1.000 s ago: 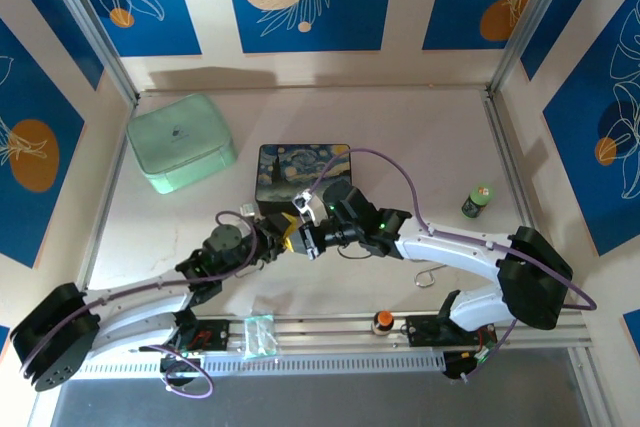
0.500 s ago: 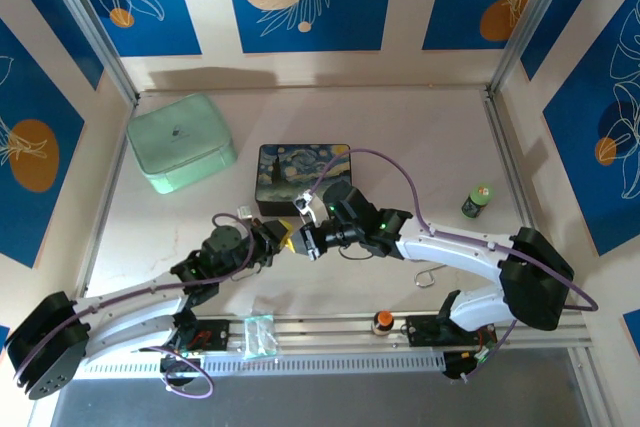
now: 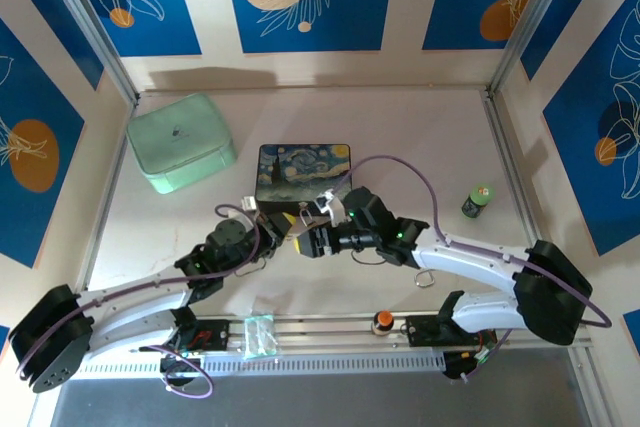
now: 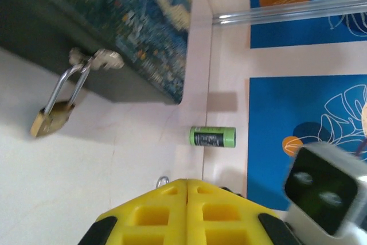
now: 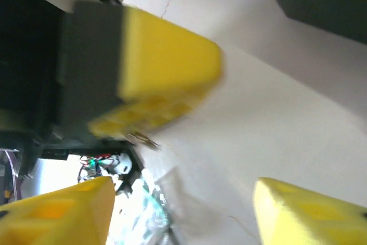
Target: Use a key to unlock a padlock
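Small brass padlock hangs by its silver shackle from the clasp of a starry-night tin, low against the tin's dark side, above the pale bench. Left pincer is closed tight, yellow fingers pressed together. Right pincer faces it, spread wide, holding nothing. A small green bottle sits near the side wall
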Available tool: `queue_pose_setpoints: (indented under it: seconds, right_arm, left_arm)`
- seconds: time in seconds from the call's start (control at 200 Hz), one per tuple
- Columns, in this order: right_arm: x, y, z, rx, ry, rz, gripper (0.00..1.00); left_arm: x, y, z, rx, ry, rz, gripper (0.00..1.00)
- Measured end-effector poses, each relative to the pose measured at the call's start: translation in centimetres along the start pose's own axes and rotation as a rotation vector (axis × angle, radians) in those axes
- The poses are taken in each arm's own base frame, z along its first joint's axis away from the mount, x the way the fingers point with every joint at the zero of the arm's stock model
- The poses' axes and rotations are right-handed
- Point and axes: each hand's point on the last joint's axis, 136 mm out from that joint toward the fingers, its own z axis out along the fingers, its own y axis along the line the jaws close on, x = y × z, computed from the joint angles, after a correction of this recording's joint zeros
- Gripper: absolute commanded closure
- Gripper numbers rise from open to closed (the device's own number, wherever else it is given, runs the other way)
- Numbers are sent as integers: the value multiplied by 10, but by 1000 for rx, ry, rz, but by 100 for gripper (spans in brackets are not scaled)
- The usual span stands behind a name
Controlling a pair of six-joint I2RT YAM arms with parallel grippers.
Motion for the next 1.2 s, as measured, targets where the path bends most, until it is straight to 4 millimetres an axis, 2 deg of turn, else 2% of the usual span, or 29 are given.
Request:
queue_pose_setpoints:
  seconds: [0.095,0.14,0.28,0.36,0.51,0.72,0.915,1.201]
  right_arm:
    - [-2,-9,-5,-43,-56,104,30]
    - [-4,-7,-6,-65,-75,125,31]
    - [-21,30,-13,-192,-148,99,37]
    - [-33,52,-19,-265,-198,67,41]
    - [-48,70,-28,-339,-264,52,47]
    - [-62,72,-33,-368,-320,58,56]
    - [-69,66,-32,-365,-344,74,57]
    - [-72,65,-29,-375,-351,75,73]
  left_arm:
    - [-9,-19,-4,59,-48,78,100]
    - [-12,-27,-5,85,-63,110,100]
    - [-18,-57,-5,187,-96,169,100]
    - [-19,-66,-3,231,-106,180,100]
    - [-18,-79,1,300,-114,177,100]
    - [-19,-99,-5,388,-130,167,100]
    - [-15,-105,-7,415,-123,163,100]
    - [-16,-107,-6,430,-128,152,100]
